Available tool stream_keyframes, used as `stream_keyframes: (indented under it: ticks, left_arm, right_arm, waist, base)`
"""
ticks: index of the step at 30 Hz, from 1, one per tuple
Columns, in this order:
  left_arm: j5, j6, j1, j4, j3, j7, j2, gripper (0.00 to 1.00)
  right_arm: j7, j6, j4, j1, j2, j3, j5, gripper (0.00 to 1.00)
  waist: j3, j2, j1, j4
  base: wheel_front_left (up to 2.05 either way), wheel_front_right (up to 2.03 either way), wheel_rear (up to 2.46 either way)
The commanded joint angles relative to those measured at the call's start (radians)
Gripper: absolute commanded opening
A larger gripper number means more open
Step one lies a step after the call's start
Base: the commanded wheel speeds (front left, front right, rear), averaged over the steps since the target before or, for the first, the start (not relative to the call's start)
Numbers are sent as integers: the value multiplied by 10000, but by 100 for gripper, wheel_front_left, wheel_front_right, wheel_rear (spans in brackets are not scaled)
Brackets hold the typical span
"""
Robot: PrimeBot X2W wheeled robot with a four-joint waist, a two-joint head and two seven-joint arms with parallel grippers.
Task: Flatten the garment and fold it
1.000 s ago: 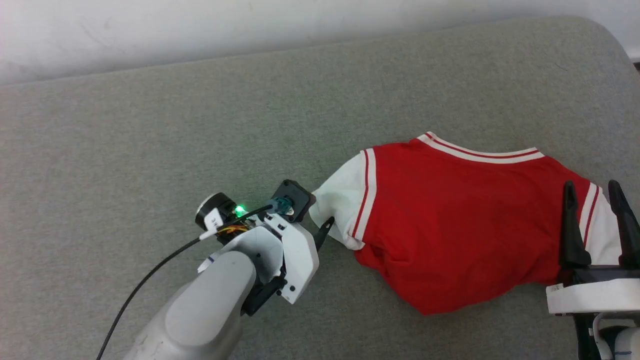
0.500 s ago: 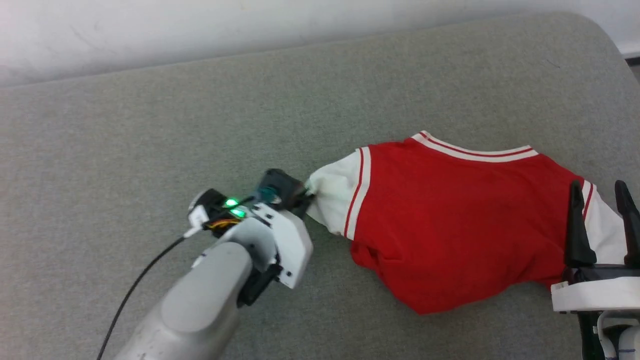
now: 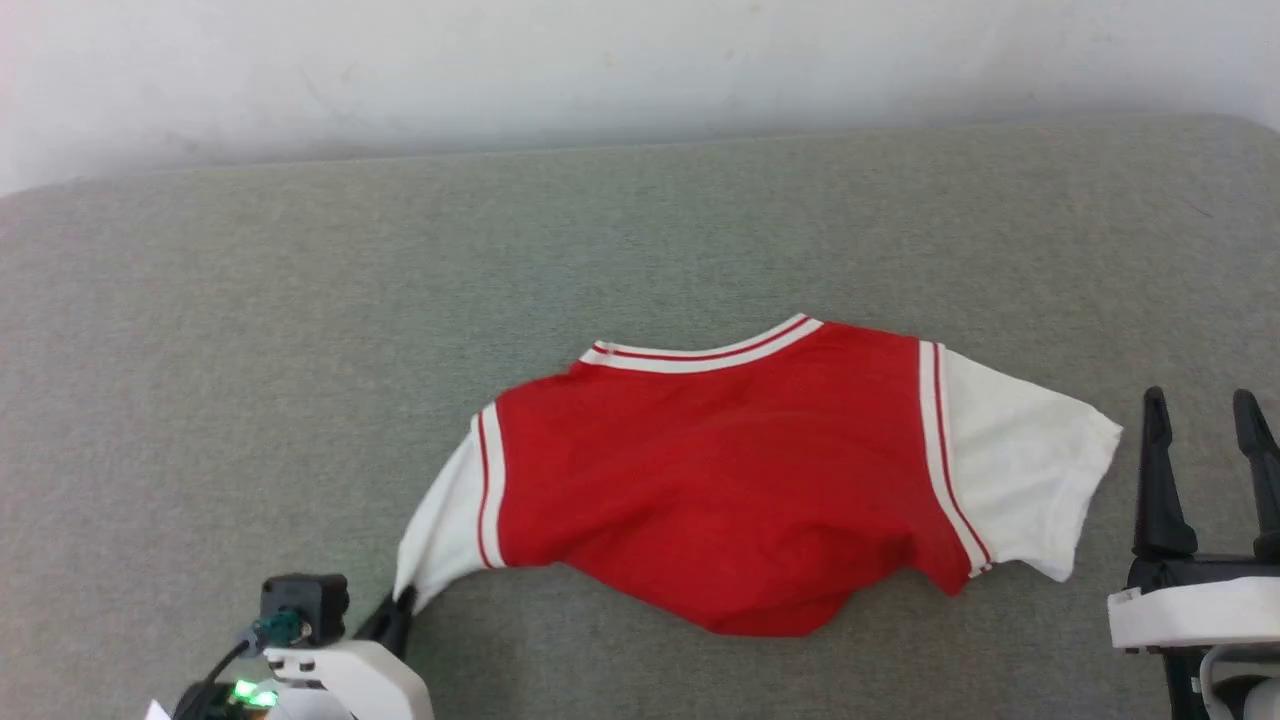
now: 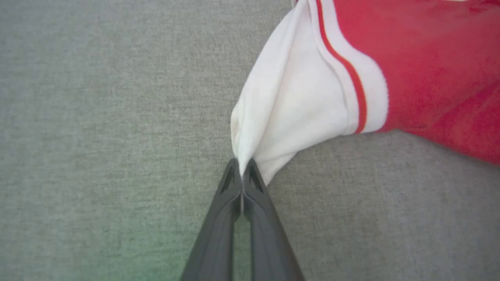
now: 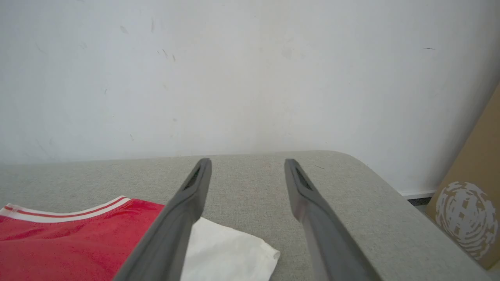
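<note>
Handling this one takes a light touch: the garment (image 3: 740, 500) looks thin, light & floppy, w/ no stiffness, so it'll likely drag & bunch rather than slide as one piece, and a pull at one corner stretches only that corner. It lies spread on the grey worktop (image 3: 300, 330), neckline trim (image 3: 700, 352) toward the wall (image 3: 600, 70), hem (image 3: 770, 615) rumpled on the near side. Best holds, imo: sleeve ends & hem corners, pinching both layers at the edge; the red middle gives nothing to pinch. Your left hand (image 4: 242, 171) is clenched on the tip of the white left sleeve (image 4: 289, 101), which tapers to a point in the pinch. Your right hand (image 3: 1200, 400) is released, fingers spread, holding nothing, just beside the right sleeve (image 3: 1020, 480) but apart from it. Vs 1 s ago: cam has shifted, so ignore the overall slide. Real changes: left hand sat beside the sleeve w/ fingers apart, now pinches it; that sleeve was rounded, now drawn out long; right sleeve sat behind the right hand's fingers, now lies flat & clear of them
</note>
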Motion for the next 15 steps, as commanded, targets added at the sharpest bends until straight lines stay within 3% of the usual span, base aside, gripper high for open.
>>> stream_keyframes:
  ticks: [1, 3, 4, 8, 15]
  left_arm:
    - [-211, 61, 423, -230, -124, 263, -107, 0]
    - [-335, 122, 605, -520, -151, 259, -256, 49]
    - [-365, 188, 598, -651, -94, 167, -334, 100]
    - [-413, 358, 286, -1229, 335, -192, -321, 100]
    - [-152, 697, -378, -2085, 998, -187, 301, 100]
  right_arm:
    - [77, -9, -62, 68, 24, 22, -58, 100]
    - [112, -9, -61, 7, 24, 27, -74, 100]
    - [124, -9, -45, -34, 24, 38, -92, 100]
    - [179, -9, -42, -135, 24, 62, -156, 100]
    - [213, -9, -94, -148, 24, 132, -145, 100]
  waist:
    - [7, 0, 2, 361]
    - [19, 0, 2, 496]
    - [8, 0, 2, 542]
    - [-32, 0, 2, 640]
    - [6, 0, 2, 541]
  base:
    - [0, 0, 0]
    - [0, 0, 0]
    - [0, 0, 0]
    - [0, 0, 0]
    - [0, 0, 0]
